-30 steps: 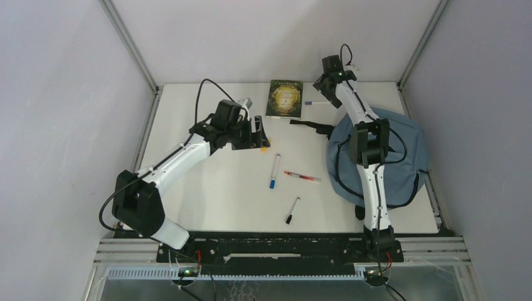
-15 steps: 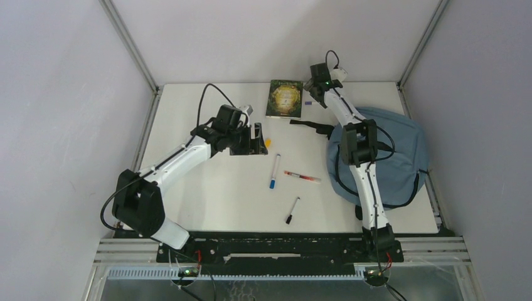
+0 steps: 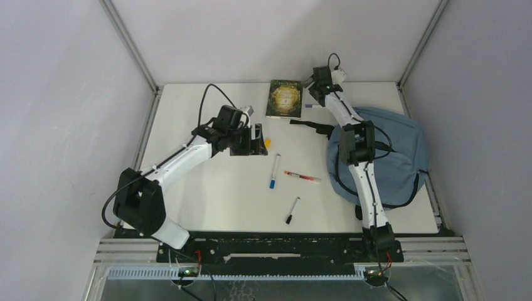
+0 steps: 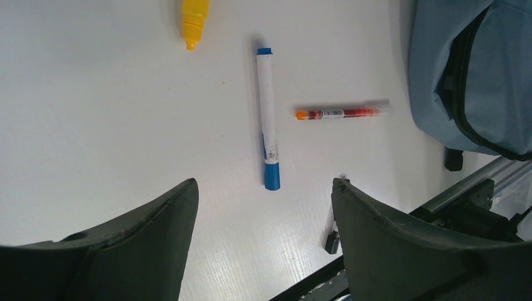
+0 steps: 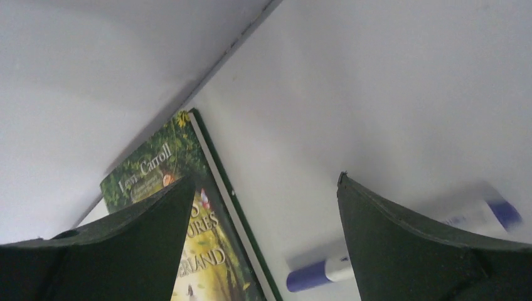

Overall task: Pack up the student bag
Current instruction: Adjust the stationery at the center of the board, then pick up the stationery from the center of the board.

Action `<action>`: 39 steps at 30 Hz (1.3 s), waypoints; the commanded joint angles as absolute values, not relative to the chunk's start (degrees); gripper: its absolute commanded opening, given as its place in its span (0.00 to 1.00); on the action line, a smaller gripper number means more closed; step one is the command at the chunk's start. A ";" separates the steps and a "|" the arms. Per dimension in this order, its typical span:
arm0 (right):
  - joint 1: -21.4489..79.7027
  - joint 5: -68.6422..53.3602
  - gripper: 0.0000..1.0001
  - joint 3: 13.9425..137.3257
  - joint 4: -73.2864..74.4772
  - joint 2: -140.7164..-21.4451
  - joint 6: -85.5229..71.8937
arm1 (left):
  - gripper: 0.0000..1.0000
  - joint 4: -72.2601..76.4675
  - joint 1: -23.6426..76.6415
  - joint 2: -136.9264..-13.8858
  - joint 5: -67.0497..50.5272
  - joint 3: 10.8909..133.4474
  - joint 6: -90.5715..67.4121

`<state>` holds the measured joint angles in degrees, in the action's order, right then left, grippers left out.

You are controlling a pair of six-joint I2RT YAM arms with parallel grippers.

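The student bag (image 3: 401,157), blue-grey with black straps, lies on the right side of the table; its edge shows in the left wrist view (image 4: 452,75). My right gripper (image 3: 312,93) (image 5: 266,179) hangs open at the back of the table, over the gap between a green and yellow book (image 3: 285,98) (image 5: 213,251) and a purple-capped marker (image 3: 308,105) (image 5: 313,276). Left of centre, my left gripper (image 3: 256,139) (image 4: 263,182) is open and empty above the table. A yellow highlighter (image 3: 267,143) (image 4: 194,19) lies close beside it.
A blue-capped marker (image 3: 275,170) (image 4: 268,119), a red pen (image 3: 302,177) (image 4: 342,113) and a black pen (image 3: 292,211) (image 4: 331,235) lie in the middle of the white table (image 3: 207,194). A black bag strap (image 3: 313,125) stretches toward the book. Grey walls enclose the table.
The right gripper has swung left toward the book and marker, its jaws a little narrower. The left gripper has sunk slightly and stays open.
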<state>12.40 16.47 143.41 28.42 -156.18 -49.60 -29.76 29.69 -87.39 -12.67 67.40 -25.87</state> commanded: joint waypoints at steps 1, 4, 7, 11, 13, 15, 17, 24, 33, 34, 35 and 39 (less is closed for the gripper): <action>11.11 10.50 0.92 145.13 28.25 -156.53 -53.14 | 0.82 -28.84 29.44 -88.01 -13.72 66.46 -24.68; 11.36 9.85 0.92 142.51 30.93 -154.61 -51.84 | 0.82 -28.86 29.44 -87.86 -14.03 66.36 -25.06; 11.43 8.44 0.92 132.09 28.11 -148.49 -52.02 | 0.82 -28.69 29.44 -87.49 -14.08 66.16 -25.38; 11.34 7.58 0.89 125.44 28.30 -142.94 -50.16 | 0.82 -28.56 29.44 -87.04 -14.63 66.05 -25.87; 11.29 7.64 0.89 125.53 30.08 -141.50 -48.57 | 0.82 -28.26 29.44 -86.81 -15.05 65.70 -26.20; 11.04 7.28 0.89 126.06 31.67 -140.64 -47.03 | 0.82 -27.91 29.44 -86.59 -15.53 65.34 -26.44; 10.75 5.56 0.91 126.38 32.17 -140.14 -44.46 | 0.81 -27.86 29.44 -86.29 -15.63 65.15 -26.75; 10.22 2.43 0.96 137.73 46.20 -146.49 -26.46 | 0.82 -26.19 29.49 -83.76 -15.12 64.34 -27.90; 9.70 6.86 0.74 134.35 52.63 -146.80 -19.94 | 0.81 -25.87 29.62 -84.21 -16.25 63.79 -28.84; 9.67 6.98 0.72 135.22 53.34 -147.35 -19.81 | 0.81 -25.89 29.70 -84.12 -16.27 63.66 -28.97; 9.76 7.17 0.68 136.07 54.17 -147.84 -19.76 | 0.81 -25.87 29.71 -84.00 -16.20 63.49 -29.01; 10.47 8.93 0.55 138.09 56.36 -149.15 -18.92 | 0.81 -25.63 29.71 -83.29 -15.57 63.02 -29.12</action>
<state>9.89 6.28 135.44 52.36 -147.44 -21.63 -27.38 29.71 -86.11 -15.22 64.55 -28.51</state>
